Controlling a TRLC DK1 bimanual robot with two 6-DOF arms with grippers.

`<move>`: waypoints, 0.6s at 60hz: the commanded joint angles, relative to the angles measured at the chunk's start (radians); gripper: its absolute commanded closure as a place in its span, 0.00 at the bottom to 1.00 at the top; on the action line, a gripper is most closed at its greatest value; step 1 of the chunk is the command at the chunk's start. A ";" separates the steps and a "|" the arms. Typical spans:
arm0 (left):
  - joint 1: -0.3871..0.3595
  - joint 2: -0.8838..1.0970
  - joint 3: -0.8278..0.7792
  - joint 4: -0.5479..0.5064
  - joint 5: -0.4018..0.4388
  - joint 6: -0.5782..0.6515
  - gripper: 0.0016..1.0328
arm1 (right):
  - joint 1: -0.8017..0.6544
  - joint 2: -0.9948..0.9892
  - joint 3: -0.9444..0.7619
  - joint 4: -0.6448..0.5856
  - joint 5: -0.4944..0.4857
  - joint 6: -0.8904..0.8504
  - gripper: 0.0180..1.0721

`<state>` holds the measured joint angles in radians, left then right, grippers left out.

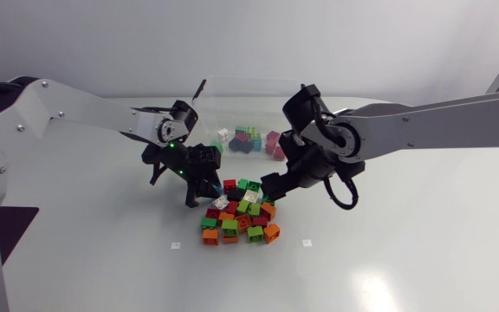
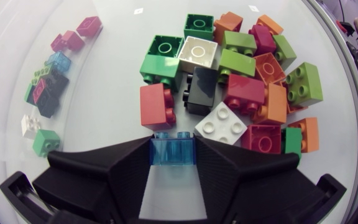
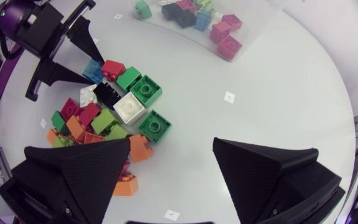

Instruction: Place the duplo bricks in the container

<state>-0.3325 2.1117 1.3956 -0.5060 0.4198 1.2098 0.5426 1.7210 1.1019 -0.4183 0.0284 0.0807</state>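
Few bricks (image 1: 251,139) were boxed; at the container's (image 1: 204,94) six o'clock the pile (image 1: 243,218) was left, one blue brick (image 3: 93,70) pinched by the left gripper (image 2: 173,155), right gripper (image 3: 171,143) spread.

The bricks (image 2: 241,87) were glossy hard plastic, their studs catching highlights. The blue brick (image 2: 173,151) was translucent. The left gripper (image 2: 173,142) had matt black fingers (image 2: 241,174) with a finely ribbed, grainy skin. The container (image 1: 206,95), at twelve o'clock from the pile, was clear, shiny plastic. The table (image 1: 405,251) was smooth, white and faintly sheened.
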 commanded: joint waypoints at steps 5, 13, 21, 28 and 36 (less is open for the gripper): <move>0.013 -0.056 -0.073 -0.017 0.007 0.034 0.68 | 0.019 0.068 -0.027 0.007 0.008 -0.030 0.18; 0.030 -0.107 -0.130 -0.016 0.007 0.037 0.69 | 0.046 0.089 -0.037 0.021 0.010 -0.030 0.28; 0.059 -0.144 -0.156 -0.017 0.007 0.031 0.69 | 0.066 0.101 -0.037 0.029 0.010 -0.036 0.33; 0.084 -0.197 -0.193 -0.017 0.007 0.027 0.69 | 0.077 0.121 -0.030 0.032 0.016 -0.036 0.37; 0.102 -0.277 -0.239 -0.017 0.007 0.025 0.69 | 0.080 0.158 -0.017 0.042 0.015 -0.048 0.41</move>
<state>-0.2409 1.8912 1.1961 -0.5152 0.4187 1.2095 0.6144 1.8427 1.0836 -0.3851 0.0315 0.0502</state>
